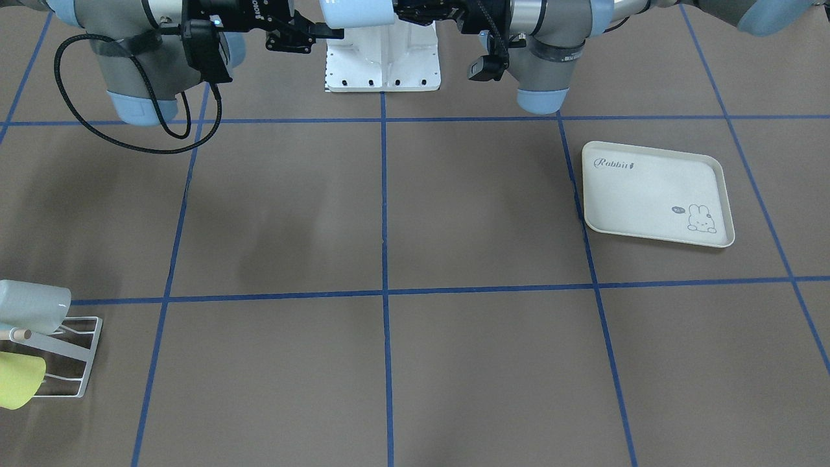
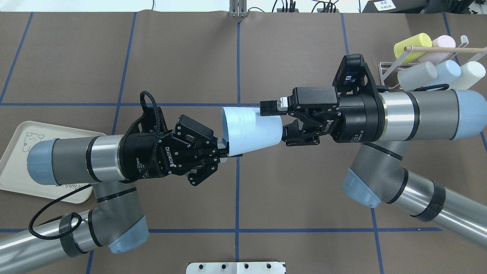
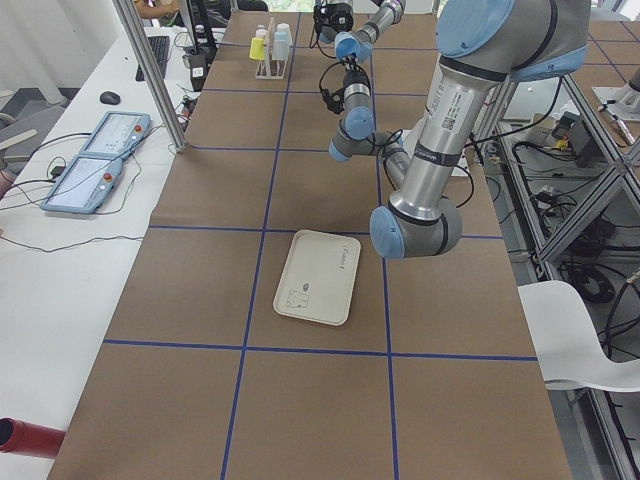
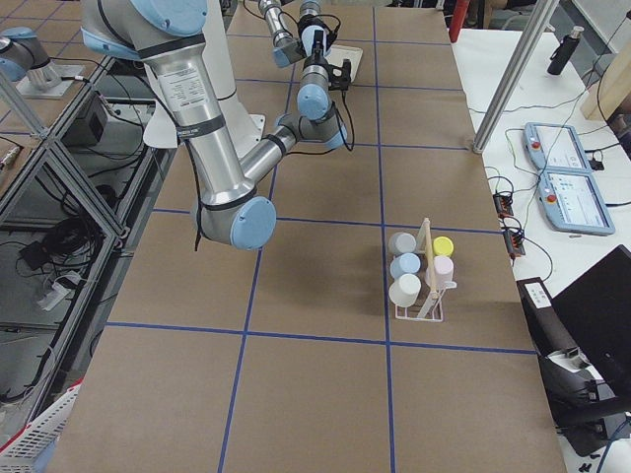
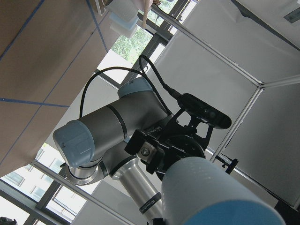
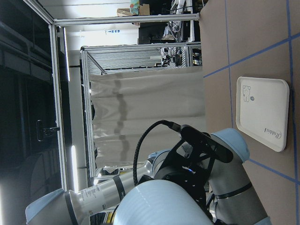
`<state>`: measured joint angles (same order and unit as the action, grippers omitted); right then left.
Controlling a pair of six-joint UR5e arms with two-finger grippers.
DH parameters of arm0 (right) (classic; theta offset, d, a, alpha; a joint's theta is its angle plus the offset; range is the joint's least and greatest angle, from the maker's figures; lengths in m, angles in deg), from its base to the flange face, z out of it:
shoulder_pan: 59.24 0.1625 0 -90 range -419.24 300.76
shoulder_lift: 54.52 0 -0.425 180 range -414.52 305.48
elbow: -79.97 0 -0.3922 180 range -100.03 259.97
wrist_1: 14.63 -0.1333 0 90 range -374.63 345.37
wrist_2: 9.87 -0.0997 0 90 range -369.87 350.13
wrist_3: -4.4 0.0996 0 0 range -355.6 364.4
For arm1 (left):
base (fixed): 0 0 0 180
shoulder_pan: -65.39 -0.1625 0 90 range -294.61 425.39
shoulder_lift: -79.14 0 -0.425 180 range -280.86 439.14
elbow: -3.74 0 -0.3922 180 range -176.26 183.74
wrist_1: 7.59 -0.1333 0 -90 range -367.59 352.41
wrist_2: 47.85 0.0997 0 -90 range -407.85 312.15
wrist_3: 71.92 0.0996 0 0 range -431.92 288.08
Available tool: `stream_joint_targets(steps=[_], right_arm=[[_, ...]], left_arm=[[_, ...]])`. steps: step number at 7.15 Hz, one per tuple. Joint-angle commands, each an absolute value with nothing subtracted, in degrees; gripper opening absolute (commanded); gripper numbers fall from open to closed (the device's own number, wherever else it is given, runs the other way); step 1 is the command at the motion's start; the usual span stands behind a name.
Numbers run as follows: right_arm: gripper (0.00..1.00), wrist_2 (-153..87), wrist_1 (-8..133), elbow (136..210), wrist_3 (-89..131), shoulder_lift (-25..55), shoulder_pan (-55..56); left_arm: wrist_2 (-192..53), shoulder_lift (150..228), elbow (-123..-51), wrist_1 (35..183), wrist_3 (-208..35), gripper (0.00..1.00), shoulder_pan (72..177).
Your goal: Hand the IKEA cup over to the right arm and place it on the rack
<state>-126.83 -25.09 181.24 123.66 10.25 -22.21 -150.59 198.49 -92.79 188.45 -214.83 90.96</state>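
Note:
The light blue IKEA cup (image 2: pixel 251 129) hangs on its side in mid-air between the two arms; it also shows in the front view (image 1: pixel 356 13). My left gripper (image 2: pixel 225 149) is shut on the cup's rim, one finger inside the mouth. My right gripper (image 2: pixel 274 123) is open, its fingers straddling the cup's base from the other side. The white wire rack (image 2: pixel 386 72) with a wooden-tipped peg (image 2: pixel 437 49) stands at the far right and holds several cups. The rack also shows at the lower left of the front view (image 1: pixel 74 353).
A cream rabbit tray (image 2: pixel 15 167) lies under my left arm; it also shows in the front view (image 1: pixel 655 194). The rack's cups are yellow (image 2: pixel 412 42), pink, grey, blue and cream. Blue tape lines grid the brown table.

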Motion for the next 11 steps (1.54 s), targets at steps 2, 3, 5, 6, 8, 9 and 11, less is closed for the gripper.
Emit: stream_joint_targets(steps=[2,3,5,6,8,9,11], right_arm=[[0.02,-126.8,-27.9,180.9,123.7,10.9,-22.2],[0.0,-126.2,-28.5,181.0,123.8,11.0,-22.2],[0.0,-123.6,-29.4,181.1,123.8,11.3,-22.0],[0.0,-123.0,-28.4,180.9,123.3,12.0,-19.6],[0.0,-124.1,-21.8,180.5,114.6,17.4,-10.9],[0.0,-126.1,-14.5,180.4,108.5,18.2,-7.6],[0.01,-131.0,-1.9,180.4,96.9,20.6,0.0]], left_arm=[[-150.4,198.9,-92.8,188.4,-214.0,0.61,90.6],[-147.0,199.0,-92.9,188.1,-214.1,1.0,90.6],[-143.7,197.0,-93.3,187.7,-212.1,1.0,93.3],[-143.9,194.1,-93.3,186.8,-208.5,1.0,95.7],[-146.8,191.3,-92.7,181.2,-198.5,1.0,98.5],[-152.2,190.4,-92.8,175.5,-192.8,1.0,102.6],[-163.7,186.8,-92.6,167.0,-182.1,1.0,112.5]])
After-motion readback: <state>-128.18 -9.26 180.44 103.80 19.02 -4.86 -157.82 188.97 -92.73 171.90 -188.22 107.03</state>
